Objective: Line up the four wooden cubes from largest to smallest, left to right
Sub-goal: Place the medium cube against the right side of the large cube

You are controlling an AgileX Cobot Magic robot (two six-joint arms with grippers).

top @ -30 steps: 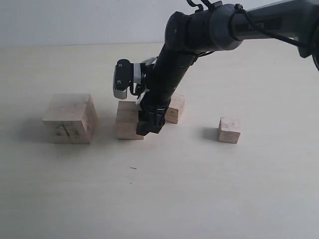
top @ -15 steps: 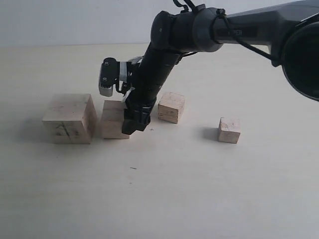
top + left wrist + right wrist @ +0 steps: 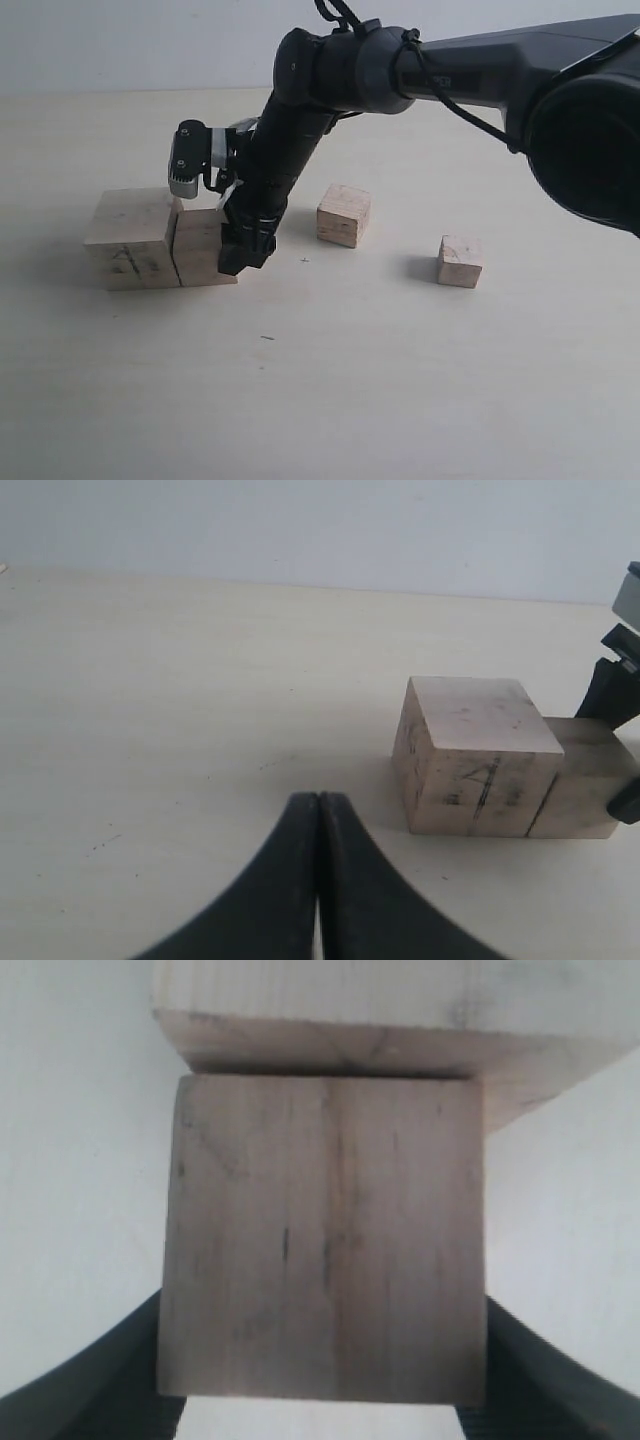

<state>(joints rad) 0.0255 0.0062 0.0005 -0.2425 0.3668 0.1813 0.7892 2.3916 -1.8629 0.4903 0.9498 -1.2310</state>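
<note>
right gripper (image 3: 238,256) pinching second cube (image 3: 200,250), seemingly down on table (image 3: 320,400) | largest cube (image 3: 133,240) touching it, just beyond | step: seating second | next: let go, fetch third cube (image 3: 344,214) nearby | smallest cube (image 3: 460,261) farther | left gripper (image 3: 318,880) pressed together, empty

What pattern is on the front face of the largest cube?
The largest cube bears dark pencil-like lines; clearest in left wrist view.

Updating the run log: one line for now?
right gripper shut on second-largest cube | second-largest cube against largest cube | left gripper shut, empty
</note>
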